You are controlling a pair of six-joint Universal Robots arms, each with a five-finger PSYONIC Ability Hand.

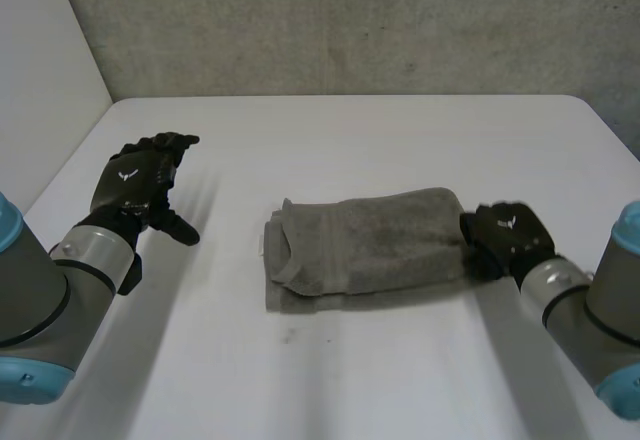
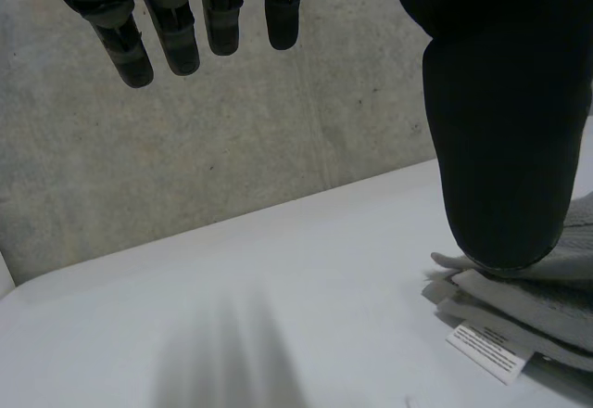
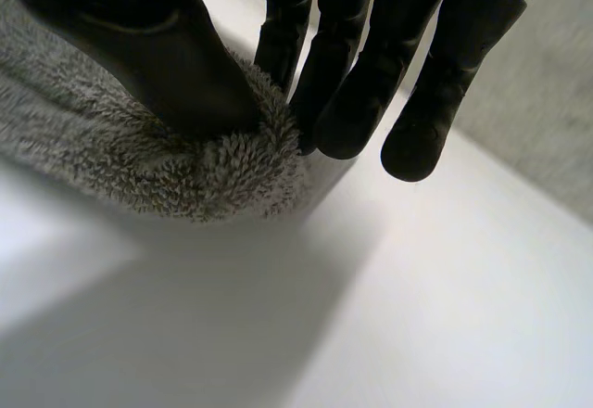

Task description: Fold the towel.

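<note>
The grey towel [image 1: 365, 250] lay folded into a thick bundle at the middle of the desk [image 1: 330, 380]. The right hand [image 1: 508, 236] pinched its right end between thumb and fingers. Farther back, toward the desk's left edge, the left hand [image 1: 135, 185] hung released, fingers straight, holding nothing. With only one end gripped, a pull would likely drag the bundle or spill its loose layers, undoing the fold.
</note>
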